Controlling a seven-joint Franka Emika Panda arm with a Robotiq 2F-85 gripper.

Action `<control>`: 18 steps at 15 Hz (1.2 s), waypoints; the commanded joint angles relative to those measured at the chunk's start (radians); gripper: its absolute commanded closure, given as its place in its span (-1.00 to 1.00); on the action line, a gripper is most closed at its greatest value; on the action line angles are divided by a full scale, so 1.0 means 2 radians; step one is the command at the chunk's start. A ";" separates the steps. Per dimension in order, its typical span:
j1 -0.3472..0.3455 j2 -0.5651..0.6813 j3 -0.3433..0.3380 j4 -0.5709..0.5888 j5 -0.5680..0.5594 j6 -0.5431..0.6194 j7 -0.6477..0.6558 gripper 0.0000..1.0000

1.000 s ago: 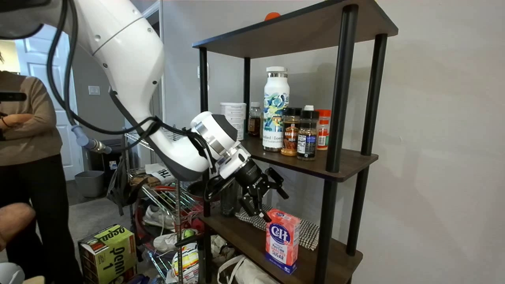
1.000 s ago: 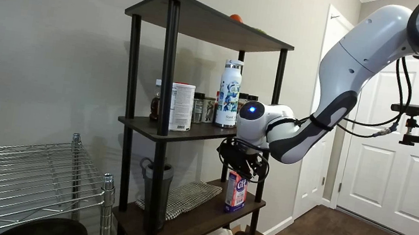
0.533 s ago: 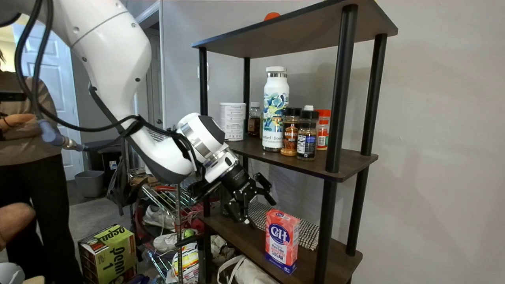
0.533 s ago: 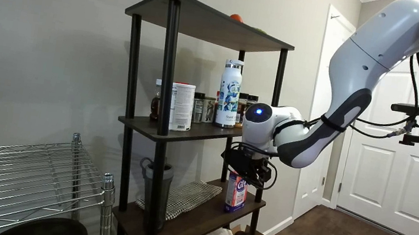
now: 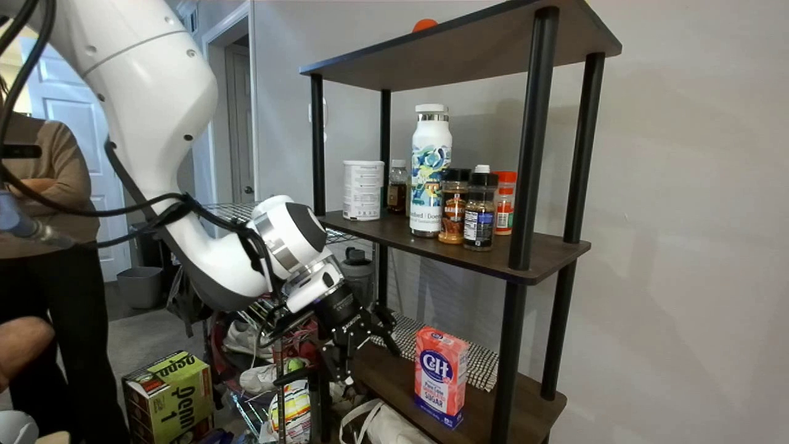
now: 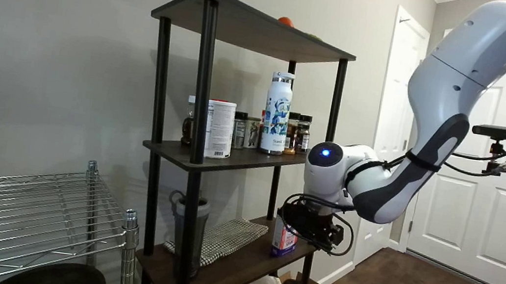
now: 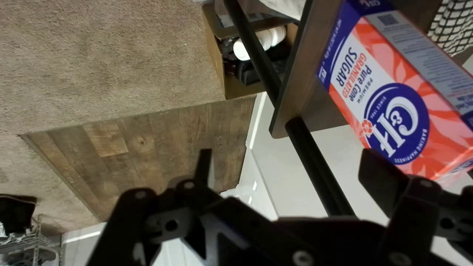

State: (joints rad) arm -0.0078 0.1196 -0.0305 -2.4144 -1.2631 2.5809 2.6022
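We see black 2-finger gripper [image 7: 290, 162], jaws apart, empty, near but not touching red/white/blue cardboard sugar box [image 5: 440, 377]. Box stands upright on dark-brown wooden shelf [image 5: 482, 414], b/w checked cloth [image 5: 484, 367] behind; we figure flat base keeps it steady.

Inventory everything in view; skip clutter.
Shelf unit: 1, brown, along wall
Sugar box: 1, coral-blue, lower shelf
Cloth: 1, black-white, lower shelf
Vessel: 1, grey, lower shelf
Bottles: 2, white and brown, middle shelf
Canister: 1, white, middle shelf
Jars: several, mixed, middle shelf
Unclear items: 2, orange and green, top shelf
Wire rack: 1+, silver, alongside
Boxes: 2, green and brown, floor
Doors: 2+, white, background
People: 1+, tan top, background
Arm: 1, white, beside shelf unit
End effector: 1, black, near sugar box
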 commanded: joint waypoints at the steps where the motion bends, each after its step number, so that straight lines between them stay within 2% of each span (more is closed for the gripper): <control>1: 0.001 -0.063 0.002 -0.066 0.006 0.038 0.000 -1.00; 5: 0.002 -0.128 0.006 -0.118 0.020 0.071 0.000 -1.00; 13: -0.002 -0.282 0.028 -0.196 0.090 0.075 0.000 -1.00; 15: -0.009 -0.316 0.045 -0.217 0.113 0.075 0.000 -1.00; 16: -0.001 -0.289 0.044 -0.182 0.124 0.068 0.000 -1.00; 17: 0.000 -0.281 0.035 -0.187 0.100 0.064 0.000 -1.00; 18: 0.001 -0.287 0.039 -0.185 0.107 0.064 0.000 -1.00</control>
State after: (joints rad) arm -0.0068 -0.4543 0.0469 -2.7835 -1.0491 2.7088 2.6023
